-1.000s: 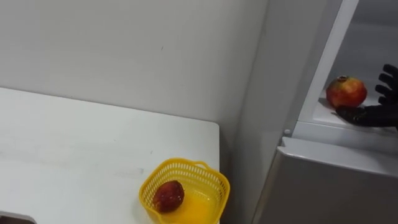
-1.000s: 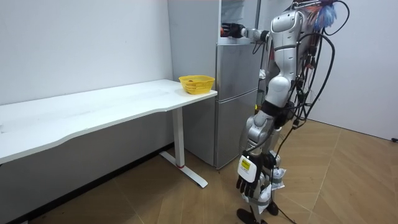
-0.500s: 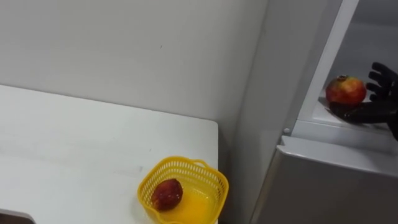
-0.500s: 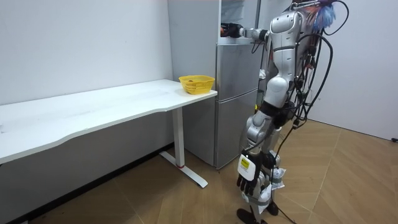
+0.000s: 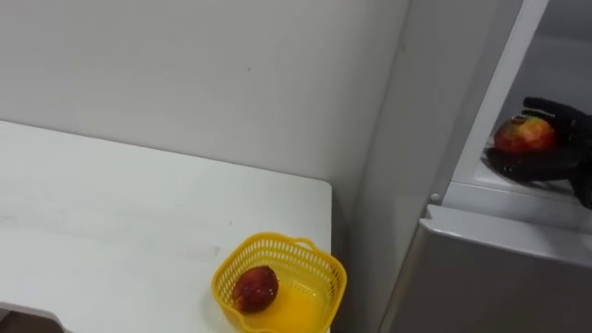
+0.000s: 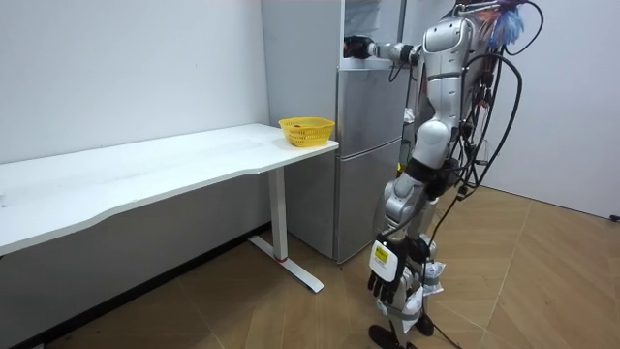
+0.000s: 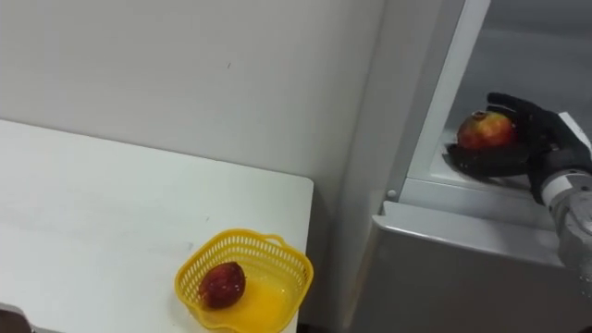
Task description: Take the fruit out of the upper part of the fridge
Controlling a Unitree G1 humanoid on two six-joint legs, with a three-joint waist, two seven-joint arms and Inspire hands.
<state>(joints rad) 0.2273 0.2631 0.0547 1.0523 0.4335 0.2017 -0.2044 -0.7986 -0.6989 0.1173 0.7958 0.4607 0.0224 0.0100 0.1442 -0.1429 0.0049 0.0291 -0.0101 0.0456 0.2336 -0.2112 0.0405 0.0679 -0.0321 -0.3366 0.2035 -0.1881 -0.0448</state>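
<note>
Inside fridge [image 7: 444, 264], right hand [image 7: 535, 139] around fruit [image 7: 482, 130]

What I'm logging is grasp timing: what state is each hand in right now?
Left hand: open, hanging low at its side, holding nothing.
Right hand: shut on the red fruit inside the upper fridge.

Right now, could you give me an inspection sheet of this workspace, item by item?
Surface: white table, basket at its corner nearest the fridge.
Job's things: fruit in the upper fridge; second fruit in yellow basket.
Clutter: nothing seen.
Hands: right hand curled round the fruit; left hand hangs by the robot's leg.
Cables: black ones hanging along the robot.
Surroundings: fridge, upper compartment open; white wall; wood floor.
</note>
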